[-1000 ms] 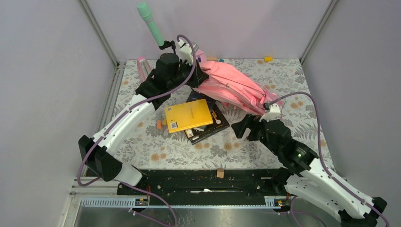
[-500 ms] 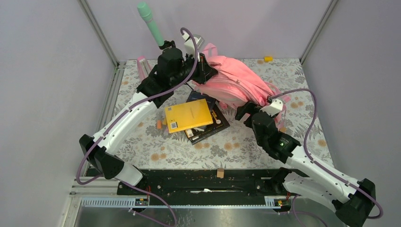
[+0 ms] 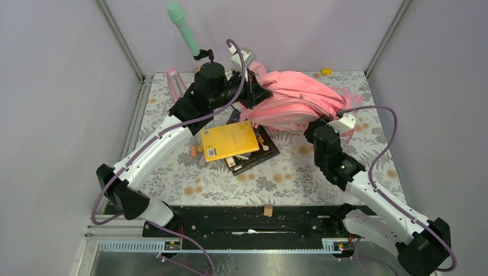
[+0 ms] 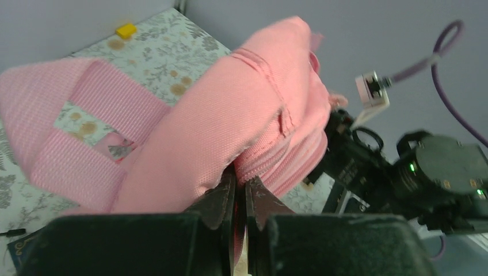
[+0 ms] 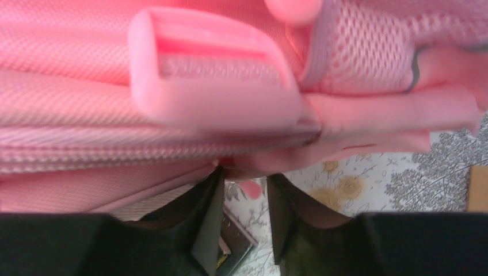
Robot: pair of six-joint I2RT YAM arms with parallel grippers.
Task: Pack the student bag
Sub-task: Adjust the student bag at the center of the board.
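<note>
Left claw (image 4: 241, 187) pinching student bag (image 3: 293, 100), floral tabletop (image 3: 288, 173)

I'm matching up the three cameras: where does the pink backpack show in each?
Top external: student bag, upper centre-right.
Left wrist: it fills the left and centre.
Right wrist: it fills the upper half.
Shared landmark: floral table cover, in all three.

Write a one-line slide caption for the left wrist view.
Left gripper shut on fabric of the pink student bag, above the floral table.
</note>
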